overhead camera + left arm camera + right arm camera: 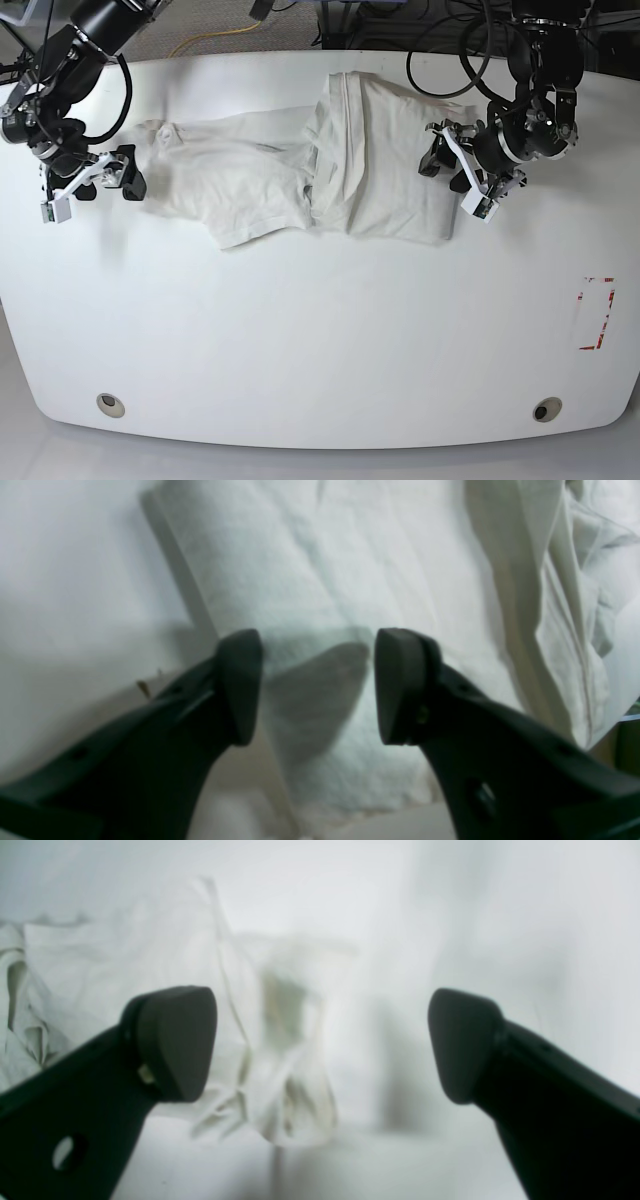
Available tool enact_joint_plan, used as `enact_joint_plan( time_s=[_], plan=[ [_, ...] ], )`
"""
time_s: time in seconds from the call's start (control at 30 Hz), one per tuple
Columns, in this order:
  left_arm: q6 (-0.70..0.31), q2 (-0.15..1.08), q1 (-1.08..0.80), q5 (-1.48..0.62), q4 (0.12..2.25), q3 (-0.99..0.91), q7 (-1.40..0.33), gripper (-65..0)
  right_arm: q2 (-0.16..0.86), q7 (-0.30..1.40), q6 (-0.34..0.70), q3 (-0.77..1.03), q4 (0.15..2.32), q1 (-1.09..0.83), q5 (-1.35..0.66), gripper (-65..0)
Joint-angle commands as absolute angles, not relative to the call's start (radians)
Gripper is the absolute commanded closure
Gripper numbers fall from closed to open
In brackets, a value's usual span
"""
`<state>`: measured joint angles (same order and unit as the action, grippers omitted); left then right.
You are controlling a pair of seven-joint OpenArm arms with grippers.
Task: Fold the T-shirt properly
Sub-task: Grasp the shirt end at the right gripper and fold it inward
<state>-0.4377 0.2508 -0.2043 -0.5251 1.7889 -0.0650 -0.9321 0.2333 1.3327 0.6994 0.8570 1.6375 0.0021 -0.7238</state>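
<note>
The jaws of our left gripper [317, 685] stand apart with nothing between them, hovering just over the edge of the T-shirt [330, 170]; we see only their shadow on the cloth in the gap. The jaws of our right gripper [322, 1045] are spread wide and hold nothing, with a rumpled bit of the T-shirt lying beyond them and bare white surface [320, 340] below.

In the base view the T-shirt lies across the far half of the surface, stretched sideways and bunched in the middle. Its part toward the left gripper is folded over into a fairly flat panel with a straight edge, and that gripper sits right at this edge. Toward the right gripper the T-shirt thins out into a wrinkled sleeve, and that gripper sits just beside the sleeve's end, apart from the cloth as far as we can tell. No print shows on the T-shirt from any view.

Well away from the T-shirt, near the surface's edge on the left gripper's side, is a red dashed marking [597, 313].
</note>
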Motion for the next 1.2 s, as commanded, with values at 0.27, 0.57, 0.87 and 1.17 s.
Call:
enact_joint_plan(
  time_s=[0.27, 0.57, 0.87, 1.17],
  plan=[
    [-0.476, 0.245, -0.229, -0.582, 1.860, -0.114, -0.909, -29.2, 0.280, 1.331, 0.698, 0.905, 1.363, 0.001, -0.834, -65.0],
    [-0.526, 0.185, -0.225, -0.588, 1.791, -0.226, -0.909, -18.2, 0.183, 1.330, 0.698, 0.805, 1.363, -0.015, -0.831, -65.0],
    [-0.524, 0.185, -0.225, -0.588, 1.689, -0.228, -0.908, -18.2, 0.124, 1.313, 0.698, 0.722, 1.374, -0.008, -0.826, -59.3],
    [-0.519, 0.171, -0.196, -0.588, 1.653, -0.220, -0.906, -18.3, 0.122, 1.257, 0.698, 0.688, 1.521, -0.012, -0.831, -0.2]
  ],
)
